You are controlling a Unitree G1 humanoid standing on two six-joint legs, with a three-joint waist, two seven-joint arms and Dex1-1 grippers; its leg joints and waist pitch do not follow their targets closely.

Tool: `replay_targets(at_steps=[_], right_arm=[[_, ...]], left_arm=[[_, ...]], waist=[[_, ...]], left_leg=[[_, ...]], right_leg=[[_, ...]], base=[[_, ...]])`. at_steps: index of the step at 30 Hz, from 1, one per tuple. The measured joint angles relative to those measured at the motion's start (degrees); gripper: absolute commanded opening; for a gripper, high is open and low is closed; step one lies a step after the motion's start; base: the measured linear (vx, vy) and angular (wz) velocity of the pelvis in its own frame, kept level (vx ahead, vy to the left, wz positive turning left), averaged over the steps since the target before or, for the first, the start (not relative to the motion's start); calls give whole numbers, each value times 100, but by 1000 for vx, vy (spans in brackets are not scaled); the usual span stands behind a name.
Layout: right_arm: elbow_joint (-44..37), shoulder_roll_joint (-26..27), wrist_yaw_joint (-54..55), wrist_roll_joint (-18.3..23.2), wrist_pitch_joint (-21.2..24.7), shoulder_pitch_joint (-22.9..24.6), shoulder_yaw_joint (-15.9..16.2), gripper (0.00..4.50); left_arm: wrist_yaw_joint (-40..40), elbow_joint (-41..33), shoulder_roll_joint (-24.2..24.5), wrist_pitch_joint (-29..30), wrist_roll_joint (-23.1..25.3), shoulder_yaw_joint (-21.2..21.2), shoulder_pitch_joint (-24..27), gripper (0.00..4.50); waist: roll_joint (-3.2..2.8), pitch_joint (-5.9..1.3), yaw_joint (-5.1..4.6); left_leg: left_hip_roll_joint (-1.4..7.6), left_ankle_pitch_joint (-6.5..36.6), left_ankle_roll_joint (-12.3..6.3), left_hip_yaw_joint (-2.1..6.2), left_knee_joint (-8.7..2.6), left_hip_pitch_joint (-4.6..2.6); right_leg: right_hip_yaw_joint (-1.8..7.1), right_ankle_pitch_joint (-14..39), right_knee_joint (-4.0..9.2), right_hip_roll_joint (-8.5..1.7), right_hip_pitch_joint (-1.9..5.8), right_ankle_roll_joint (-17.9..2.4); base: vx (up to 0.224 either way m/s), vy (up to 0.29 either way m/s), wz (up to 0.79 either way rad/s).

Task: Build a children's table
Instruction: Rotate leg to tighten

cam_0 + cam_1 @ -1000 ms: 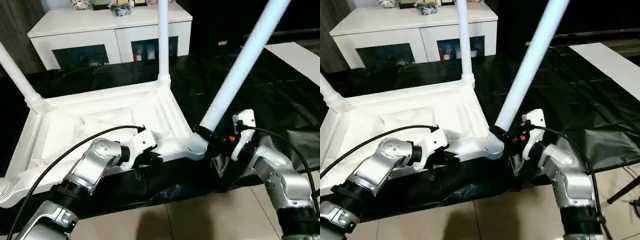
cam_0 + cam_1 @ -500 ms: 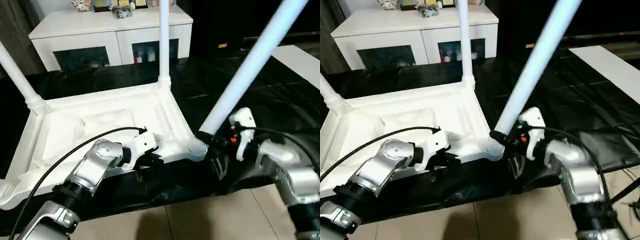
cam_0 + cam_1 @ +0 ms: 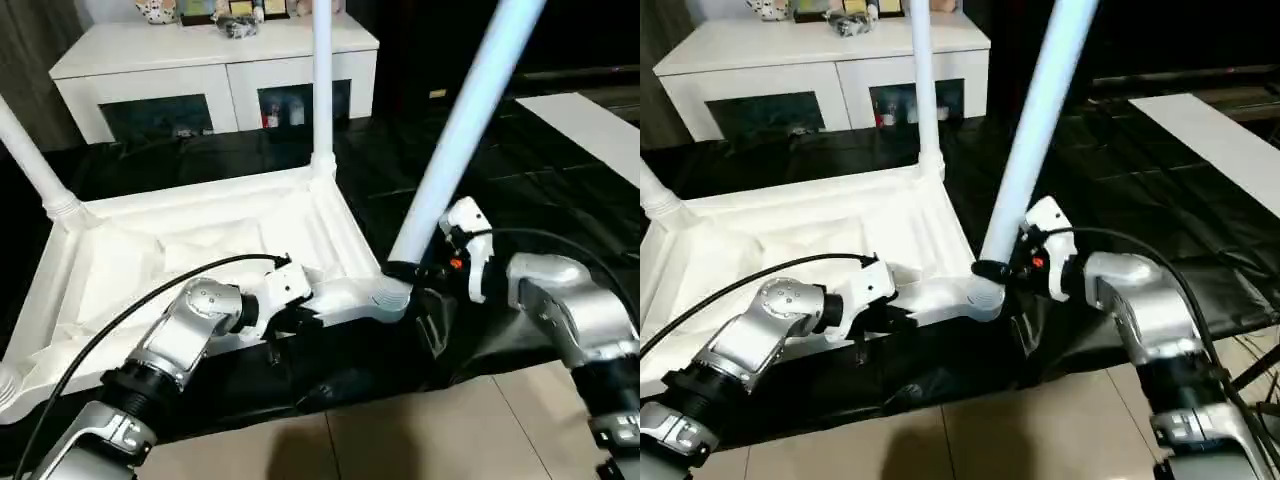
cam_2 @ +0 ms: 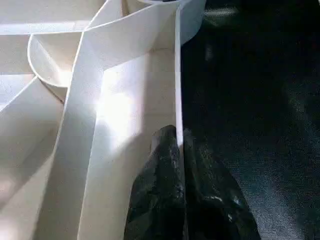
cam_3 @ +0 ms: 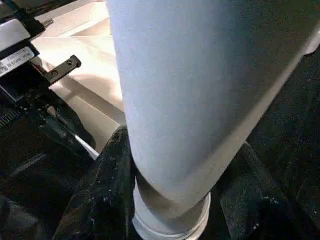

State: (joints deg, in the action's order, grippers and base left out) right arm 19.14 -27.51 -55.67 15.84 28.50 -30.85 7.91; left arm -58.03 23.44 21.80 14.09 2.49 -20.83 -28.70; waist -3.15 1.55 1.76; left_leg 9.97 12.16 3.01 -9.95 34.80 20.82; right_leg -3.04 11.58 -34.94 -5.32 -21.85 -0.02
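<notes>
The children's table lies upside down on a black sheet, its ribbed white top [image 3: 180,250] facing up. Legs stand at the back corner [image 3: 322,80] and the left corner [image 3: 35,165]. At the near right corner a third leg [image 3: 460,130] leans up and to the right out of its socket [image 3: 385,295]. My right gripper [image 3: 405,272] is shut on this leg just above the socket, with a finger [image 5: 107,190] on each side of it. My left gripper [image 4: 178,150] is shut on the top's thin near rim [image 4: 177,75], left of that socket.
A white cabinet [image 3: 210,60] with dark glass doors stands behind the table, small items on top. The black sheet [image 3: 560,180] spreads to the right, with a white panel [image 3: 590,115] at its far right. Tiled floor [image 3: 420,430] lies in front.
The held leg leaned further right, then swung back to stand more upright. My right forearm shifted with it. The left gripper stayed on the rim.
</notes>
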Motion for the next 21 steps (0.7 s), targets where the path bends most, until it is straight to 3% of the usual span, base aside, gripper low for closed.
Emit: replay_targets(at_steps=[7,10,21], right_arm=[[402,197,-22,-156,-487,-132,66,183],[466,305,22,-342,-668,-224,233,183],[784,307,-225,-547,-894,-415,380,183]], left_arm=[[39,15,23,0,35,2,0,0],[76,21,26,0,47,8,0,0],[63,35,38,50,70,7,0,0]], waist=[[40,-5,-34],[50,1,-67],[79,-14,-151]], left_leg=[[0,0,2,-2,-6,-31],[0,1,3,-1,-13,-41],[-7,1,3,-1,-31,-71]], right_leg=[[2,3,2,1,0,6],[2,27,5,1,-1,44],[13,27,25,2,6,44]], base=[[0,0,0],[0,0,0],[0,0,0]])
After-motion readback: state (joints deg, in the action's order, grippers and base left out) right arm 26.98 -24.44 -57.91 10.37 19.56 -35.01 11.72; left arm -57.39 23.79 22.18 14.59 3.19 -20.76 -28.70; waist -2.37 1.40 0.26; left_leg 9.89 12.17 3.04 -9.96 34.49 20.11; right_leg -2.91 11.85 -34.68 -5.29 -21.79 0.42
